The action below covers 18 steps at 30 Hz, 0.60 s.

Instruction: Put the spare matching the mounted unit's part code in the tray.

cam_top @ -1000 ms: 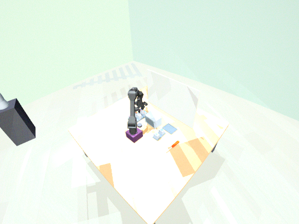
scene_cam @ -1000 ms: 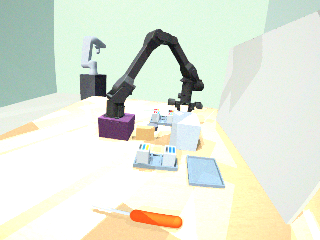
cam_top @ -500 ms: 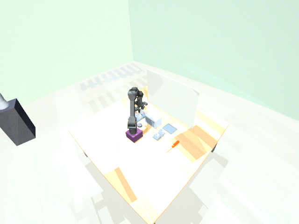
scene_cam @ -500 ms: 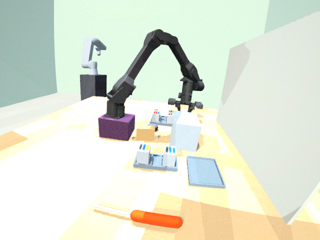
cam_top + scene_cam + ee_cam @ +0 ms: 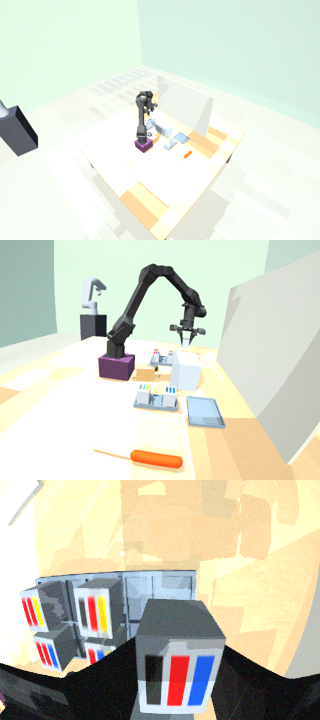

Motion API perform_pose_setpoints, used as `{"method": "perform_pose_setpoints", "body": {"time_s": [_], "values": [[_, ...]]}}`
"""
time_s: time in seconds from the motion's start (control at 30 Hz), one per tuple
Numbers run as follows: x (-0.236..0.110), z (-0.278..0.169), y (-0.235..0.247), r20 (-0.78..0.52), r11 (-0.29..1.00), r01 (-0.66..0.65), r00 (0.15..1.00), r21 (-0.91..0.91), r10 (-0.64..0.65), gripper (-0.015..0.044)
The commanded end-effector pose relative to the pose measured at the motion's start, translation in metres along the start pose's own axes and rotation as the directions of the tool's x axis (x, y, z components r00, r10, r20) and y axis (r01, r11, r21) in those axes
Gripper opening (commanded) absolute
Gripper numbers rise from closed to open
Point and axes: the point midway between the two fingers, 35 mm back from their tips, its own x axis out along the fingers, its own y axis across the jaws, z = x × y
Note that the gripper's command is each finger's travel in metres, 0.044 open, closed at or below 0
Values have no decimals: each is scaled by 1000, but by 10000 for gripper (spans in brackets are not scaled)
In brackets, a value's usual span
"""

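Observation:
My gripper (image 5: 186, 339) (image 5: 151, 111) (image 5: 174, 640) is shut on a grey spare (image 5: 185, 343) (image 5: 175, 667) with black, red and blue stripes, and holds it in the air above the far rack (image 5: 161, 361) (image 5: 160, 583). That rack holds several other striped spares, among them one (image 5: 94, 610) with black, red and yellow stripes. The mounted unit (image 5: 186, 370) (image 5: 164, 128) is a white box just in front of the gripper. The blue-grey tray (image 5: 205, 425) (image 5: 181, 137) lies flat beside the unit, nearer the front.
A near rack (image 5: 155, 406) holds two spares (image 5: 143, 393) (image 5: 170, 395). A tall pale panel (image 5: 271, 343) (image 5: 186, 105) stands behind the unit. An orange screwdriver (image 5: 155, 459) (image 5: 187, 154) lies in front. A small tan box (image 5: 145, 374) sits by the purple arm base (image 5: 116, 366).

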Motion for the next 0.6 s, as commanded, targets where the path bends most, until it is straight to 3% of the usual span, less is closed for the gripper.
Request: {"method": "perform_pose_setpoints", "body": {"time_s": [0.0,0.37,0.57], "values": [[-12,1,-1,2,1000,4,1000,-1,-4,0],[-70,1,2,-6,1000,-4,1000,-5,4,0],[-73,-7,-4,-8,1000,-4,1000,-4,4,0]]}}
